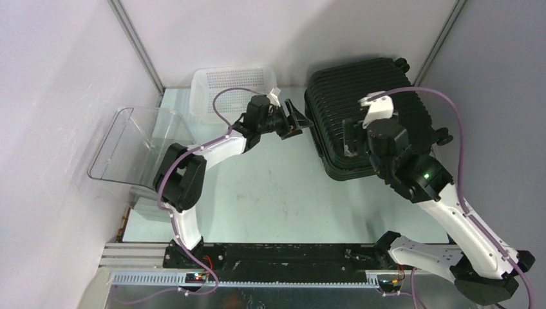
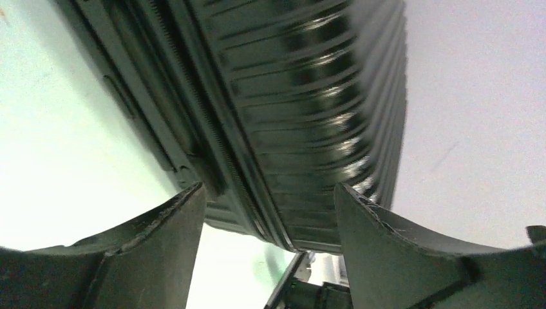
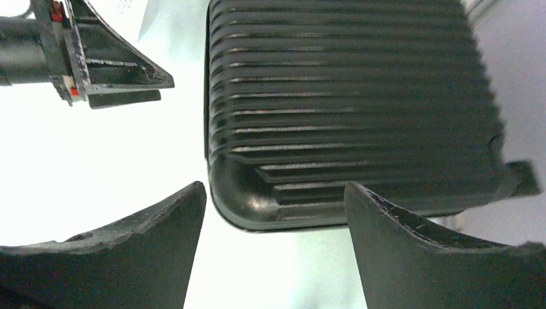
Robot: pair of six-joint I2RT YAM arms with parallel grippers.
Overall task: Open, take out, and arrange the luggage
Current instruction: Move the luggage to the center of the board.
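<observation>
The luggage [image 1: 367, 96], a black ribbed hard-shell suitcase, lies flat and closed at the back right of the table. My left gripper [image 1: 294, 122] is open and level with the suitcase's left side, a short gap away. In the left wrist view the ribbed shell [image 2: 302, 96] and the zipper seam [image 2: 216, 132] fill the space beyond the open gripper [image 2: 270, 193]. My right gripper [image 1: 352, 141] hovers open over the suitcase's near left corner. The right wrist view shows that rounded corner [image 3: 257, 199] between the fingertips of that gripper [image 3: 275, 190], with nothing held.
A white perforated basket [image 1: 235, 87] stands at the back, left of the suitcase. A clear plastic bin [image 1: 138, 145] sits at the left edge. Grey walls close in on the left, the back and the right. The left gripper [image 3: 109, 71] shows in the right wrist view.
</observation>
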